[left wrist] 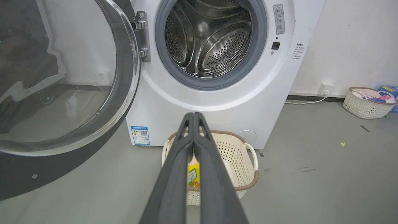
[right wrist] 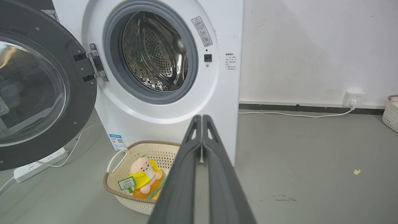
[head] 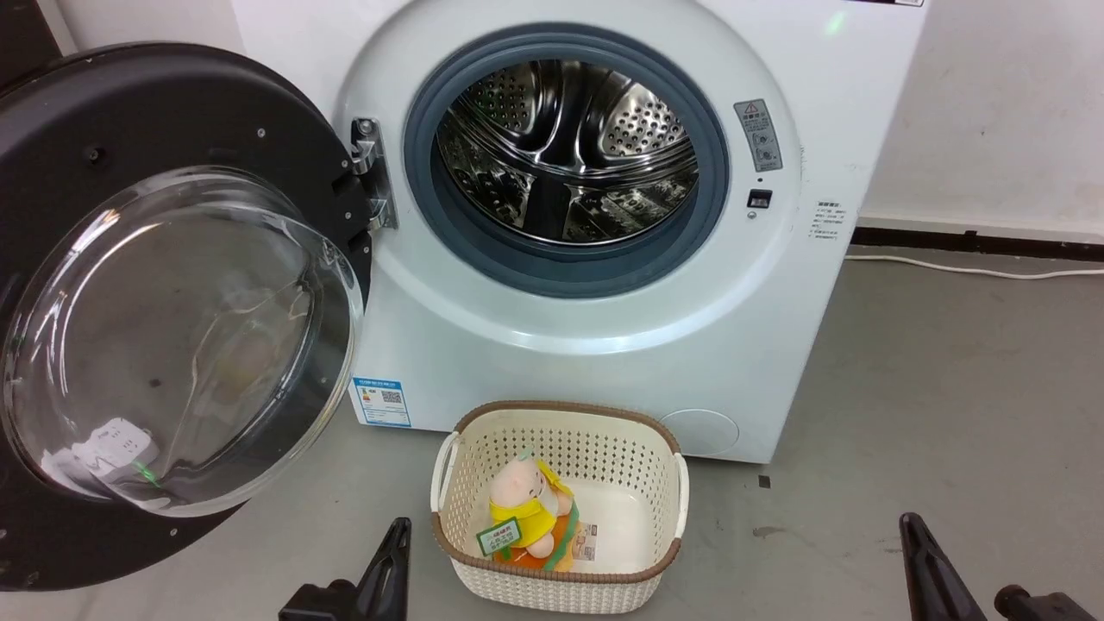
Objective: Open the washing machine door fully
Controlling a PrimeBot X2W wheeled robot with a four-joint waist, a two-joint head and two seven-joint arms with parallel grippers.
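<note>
Black door (head: 172,336) hangs wide off the washer (head: 604,362), so you're nearly done; left gripper (left wrist: 194,115) and right gripper (right wrist: 202,117) both pinched together, empty.

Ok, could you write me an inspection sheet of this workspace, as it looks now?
Surface: grey floor, a few small stains.
Job's things: white washing machine, drum looks empty; door swung wide open to the left.
Clutter: cream basket before the machine with a plush toy inside; second basket by the wall.
Grippers: left gripper shut, empty; right gripper shut, empty; both apart from the door.
Cables: white cable along the floor to a wall socket; power strip below the door.
Surroundings: white wall.
</note>
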